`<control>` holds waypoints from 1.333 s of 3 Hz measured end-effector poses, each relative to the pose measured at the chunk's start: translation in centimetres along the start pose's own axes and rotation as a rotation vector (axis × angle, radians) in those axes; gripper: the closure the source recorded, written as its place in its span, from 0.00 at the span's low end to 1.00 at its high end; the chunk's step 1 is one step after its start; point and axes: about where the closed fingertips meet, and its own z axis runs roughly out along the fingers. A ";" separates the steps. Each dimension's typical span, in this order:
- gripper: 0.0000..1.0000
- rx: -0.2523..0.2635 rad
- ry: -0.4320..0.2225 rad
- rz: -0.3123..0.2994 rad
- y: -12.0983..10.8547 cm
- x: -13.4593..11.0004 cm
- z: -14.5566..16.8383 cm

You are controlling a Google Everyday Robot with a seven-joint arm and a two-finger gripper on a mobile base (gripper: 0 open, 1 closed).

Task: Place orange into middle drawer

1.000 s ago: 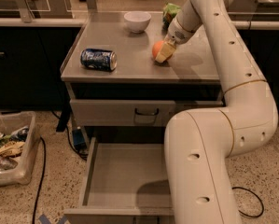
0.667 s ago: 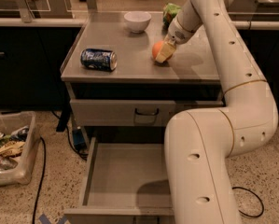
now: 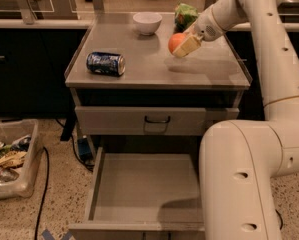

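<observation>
Arm [image 3: 269, 59] reaches over surface [image 3: 139, 76] from right. Middle drawer [image 3: 144, 189] stands open, floor bare, well below tool and nearer camera. Soda can [image 3: 105, 63] lies well left of tool, bowl [image 3: 147, 22] behind-left, green bag [image 3: 185, 15] just behind. Orange [image 3: 175, 41] sits in tool [image 3: 182, 48], clamped, clear of surface with shadow beneath. Judgement: grasp and lift done. Left: carry past front edge, lower into drawer, release.

Matt plastic hand [image 3: 183, 46] around smooth orange [image 3: 174, 40]

Arm [image 3: 271, 59] fwd, gripper [image 3: 183, 45] upper right, jaws gripping orange [image 3: 175, 41]
</observation>
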 end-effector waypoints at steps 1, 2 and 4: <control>1.00 -0.046 -0.128 -0.030 2.2 -1.1 -4.7; 1.00 -0.111 -0.152 -0.061 5.6 -0.7 -7.7; 1.00 -0.205 -0.099 -0.146 11.4 -0.7 -8.3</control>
